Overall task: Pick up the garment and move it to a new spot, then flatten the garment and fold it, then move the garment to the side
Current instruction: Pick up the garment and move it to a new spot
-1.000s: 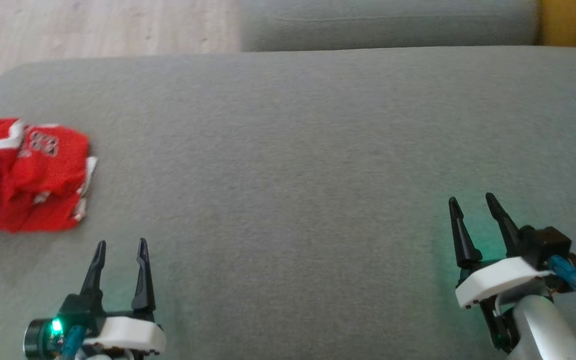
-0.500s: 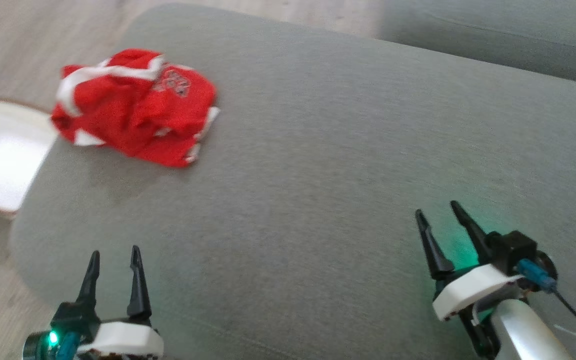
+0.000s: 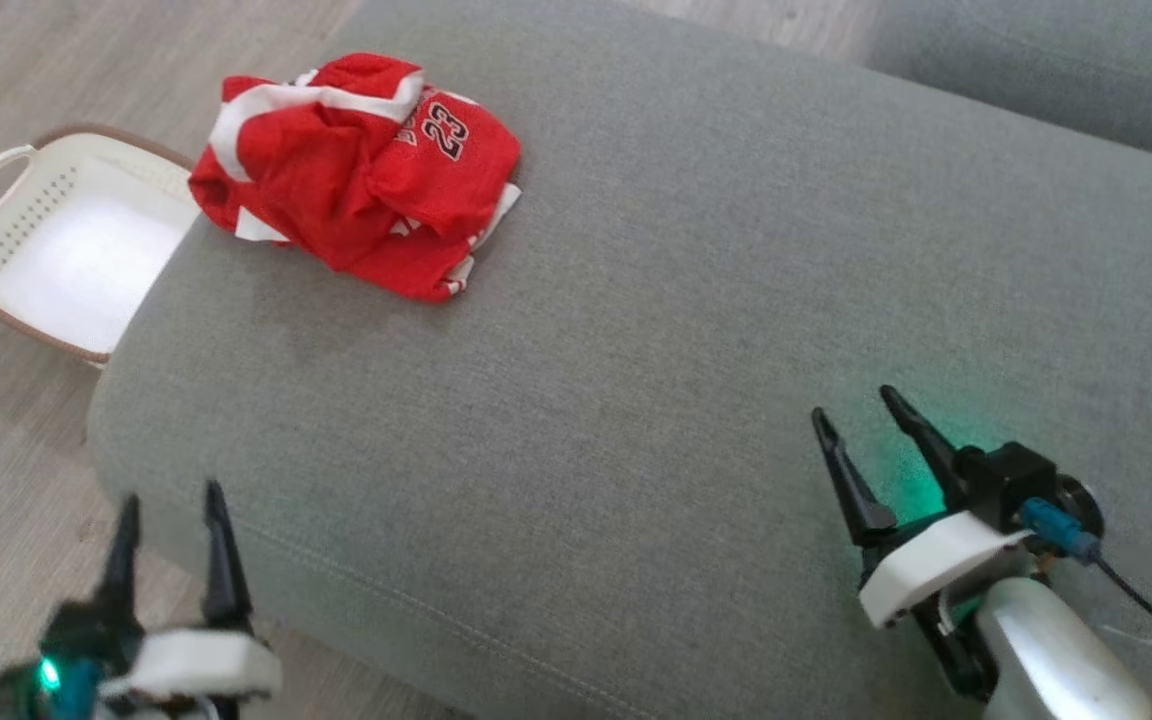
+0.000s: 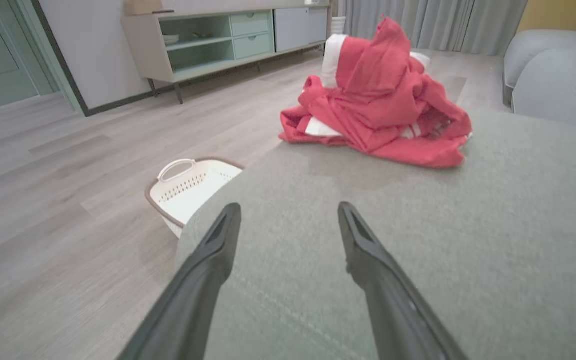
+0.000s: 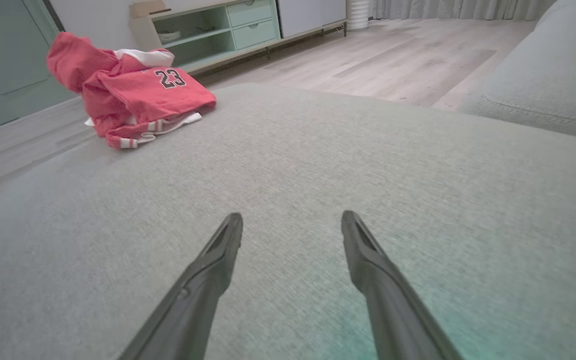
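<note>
The left gripper (image 3: 171,496), two long dark fingers on a white mount, stood spread and empty just off the near left edge of the broad grey fabric cushion (image 3: 636,300), while the right gripper (image 3: 852,402), equally spread and empty, hovered above that cushion's near right part.

One garment (image 3: 361,170); one basket (image 3: 31,215); two hands: left hand (image 3: 170,495), right hand (image 3: 852,401).

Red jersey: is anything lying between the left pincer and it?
Nothing visible. Bare grey cushion runs from the open left pincer to the red jersey; the white basket sits on the floor, off that line.
</note>
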`<state>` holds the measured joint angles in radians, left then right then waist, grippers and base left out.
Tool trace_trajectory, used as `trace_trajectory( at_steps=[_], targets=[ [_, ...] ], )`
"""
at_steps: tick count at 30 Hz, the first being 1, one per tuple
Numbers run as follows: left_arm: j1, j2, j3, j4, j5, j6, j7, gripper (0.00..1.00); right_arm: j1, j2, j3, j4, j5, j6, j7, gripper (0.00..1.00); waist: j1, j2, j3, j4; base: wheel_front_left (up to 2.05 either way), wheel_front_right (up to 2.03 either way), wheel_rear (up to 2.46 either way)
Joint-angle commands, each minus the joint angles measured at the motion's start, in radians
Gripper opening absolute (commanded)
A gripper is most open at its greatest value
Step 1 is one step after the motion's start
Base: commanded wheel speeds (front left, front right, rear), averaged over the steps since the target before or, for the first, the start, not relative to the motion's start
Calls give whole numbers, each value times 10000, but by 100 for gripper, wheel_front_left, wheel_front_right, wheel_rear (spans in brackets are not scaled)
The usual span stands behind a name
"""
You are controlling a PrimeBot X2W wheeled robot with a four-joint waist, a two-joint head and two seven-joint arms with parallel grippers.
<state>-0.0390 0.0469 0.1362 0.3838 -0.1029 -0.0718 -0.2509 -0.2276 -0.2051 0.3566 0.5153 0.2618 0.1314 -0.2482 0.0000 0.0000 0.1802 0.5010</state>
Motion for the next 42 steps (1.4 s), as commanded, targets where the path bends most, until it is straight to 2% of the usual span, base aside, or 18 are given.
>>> trace_trajectory(
  at_steps=[1, 10, 14, 19, 29, 32, 38, 39, 40, 41, 42],
  targets=[
    [-646, 196, 454, -394, 95, -37, -109, 100, -277, -125, 202, -299, 57, -7, -136, 100, 0, 0, 216, -141, 0, 0, 0],
    [-3297, 1347, 600, -298, 208, -448, -109, 100, -618, -824, 374, -745, 89, -7, -136, 100, 0, 0, 1335, -594, 0, 0, 0],
    [-4708, 1927, 336, 350, 14, -545, -109, 100, -849, -1066, 530, -987, 91, -7, -136, 100, 0, 0, 1823, -832, 0, 0, 0],
    [-6320, 2699, -167, 2063, -403, -582, -109, 100, -1088, -1344, 660, -1201, 120, -7, -136, 100, 0, 0, 2342, -1170, 0, 0, 0],
    [-7989, 3511, -388, 5327, -1607, -587, 309, 100, -1142, -1760, 599, -1291, 175, -7, -136, 100, 0, 0, 3028, -1725, 0, 0, 0],
    [-8140, 3560, -459, 5814, -1772, -587, 434, 100, -1145, -1805, 578, -1308, 183, -7, -136, 100, 0, 0, 3110, -1775, 0, 0, 0],
    [-8341, 3331, -1290, 6466, -2678, -587, 977, 100, -1137, -1787, 536, -1277, 207, -7, -136, 100, 0, 0, 3118, -1819, 0, 0, 0],
    [-8336, 3330, -1488, 6466, -2839, -588, 1060, 75, -1148, -1760, 542, -1258, 215, -7, -136, 100, 0, 0, 3092, -1820, 0, 0, 0],
    [-8325, 3352, -1685, 6438, -2998, -588, 1112, 33, -1160, -1733, 549, -1236, 227, -7, -136, 100, 0, 0, 3060, -1822, 0, 0, 0],
    [-8315, 3416, -1933, 6357, -3088, -588, 1099, 0, -1178, -1700, 565, -1217, 238, -7, -136, 100, 0, 0, 3024, -1828, 0, 0, 0],
    [-8317, 3493, -2178, 6238, -3172, -588, 1021, 0, -1197, -1662, 586, -1200, 249, -7, -136, 100, 0, 0, 2975, -1837, 0, 0, 0]
  ],
)
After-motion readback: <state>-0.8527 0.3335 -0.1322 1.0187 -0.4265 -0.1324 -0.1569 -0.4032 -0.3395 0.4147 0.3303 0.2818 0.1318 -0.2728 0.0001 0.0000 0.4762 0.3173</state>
